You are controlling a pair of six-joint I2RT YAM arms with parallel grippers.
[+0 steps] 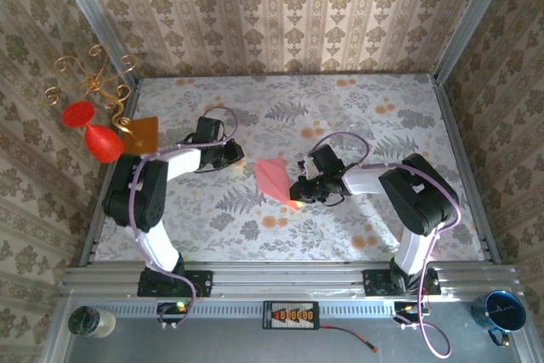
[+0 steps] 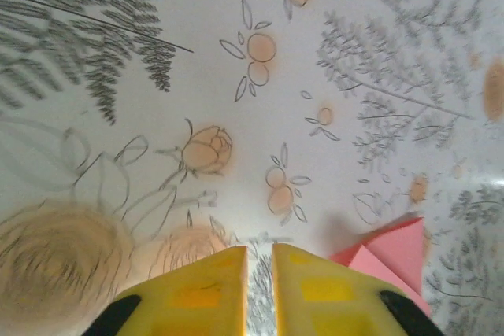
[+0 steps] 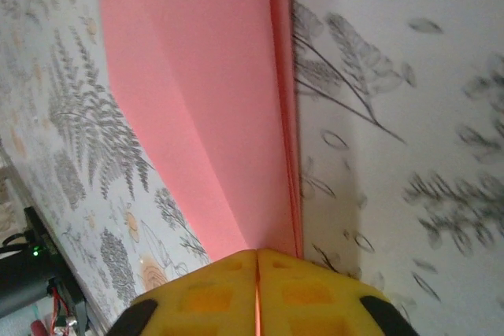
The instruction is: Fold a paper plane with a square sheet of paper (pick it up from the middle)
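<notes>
Scanning the table (image 1: 408,116) from its left edge: first an orange sheet (image 1: 140,132), flat near the far-left corner, well apart from the work and no part of it. Then the left gripper (image 1: 236,155), hovering left of centre and pointed right. Fingertips (image 2: 209,285) parted by a slim slit, bare tabletop showing through, grasping nothing.

Just beside it on the right, not touching: the plane (image 1: 274,178), lying about mid-table, a shade left of centre. Seen from the left wrist as 1 pink corner of the plane (image 2: 386,261), off to the right of the fingers. Long axis set on a slant, far-left to near-right, so 1 end faces each arm.

At the near-right end, the right gripper (image 1: 299,190). Pads (image 3: 213,293) pressed together, the folded edge of the plane (image 3: 197,100) running straight into the seam between them, a thin pink line showing there. Clamped on that edge, as far as can be judged.

Looks close to done: layered flaps and a crease on view. Hinges next on the right arm, the 1 in contact, working along that slanted axis toward the far-left end. Needs only a short reach rightward from the left arm to pin the paper.
</notes>
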